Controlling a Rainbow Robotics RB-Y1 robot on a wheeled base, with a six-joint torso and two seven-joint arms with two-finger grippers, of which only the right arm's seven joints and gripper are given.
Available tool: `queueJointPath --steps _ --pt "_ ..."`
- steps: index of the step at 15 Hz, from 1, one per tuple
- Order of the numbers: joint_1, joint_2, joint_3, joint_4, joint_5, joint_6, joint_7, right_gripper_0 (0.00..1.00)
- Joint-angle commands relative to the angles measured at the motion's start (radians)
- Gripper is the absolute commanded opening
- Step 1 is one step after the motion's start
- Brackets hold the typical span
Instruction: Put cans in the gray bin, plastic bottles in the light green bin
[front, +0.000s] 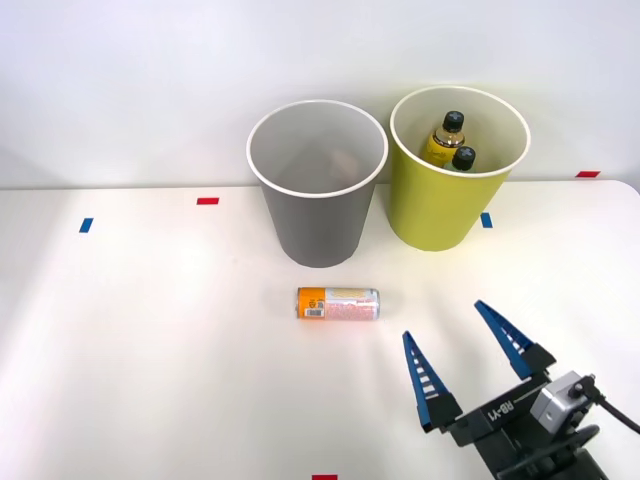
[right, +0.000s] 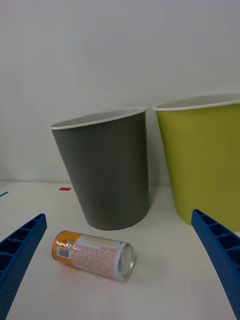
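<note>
An orange and pale pink can (front: 338, 303) (right: 93, 254) lies on its side on the white table, just in front of the gray bin (front: 317, 190) (right: 106, 170). Something reddish shows dimly deep inside the gray bin. To its right stands the light green bin (front: 455, 175) (right: 204, 155), holding two plastic bottles (front: 449, 142) with black caps, one yellowish. My right gripper (front: 448, 322) (right: 120, 300) hovers open at the front right, a short way from the can, with nothing between its blue fingers (front: 422, 385).
The white table (front: 150, 350) ends at a pale wall just behind the bins. Small blue tape marks (front: 86, 225) and red tape marks (front: 207, 201) dot its surface. Open tabletop stretches to the left of the can.
</note>
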Motion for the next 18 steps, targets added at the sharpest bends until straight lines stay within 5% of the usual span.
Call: queueJointPath --steps 1,12,18 --pt "0.138 0.083 -0.08 -0.001 0.13 -0.011 -0.007 1.0" --pt "0.349 0.14 -0.14 0.028 0.183 -0.051 -0.016 1.0" --pt "0.338 0.3 -0.214 0.087 0.462 -0.065 -0.361 1.0"
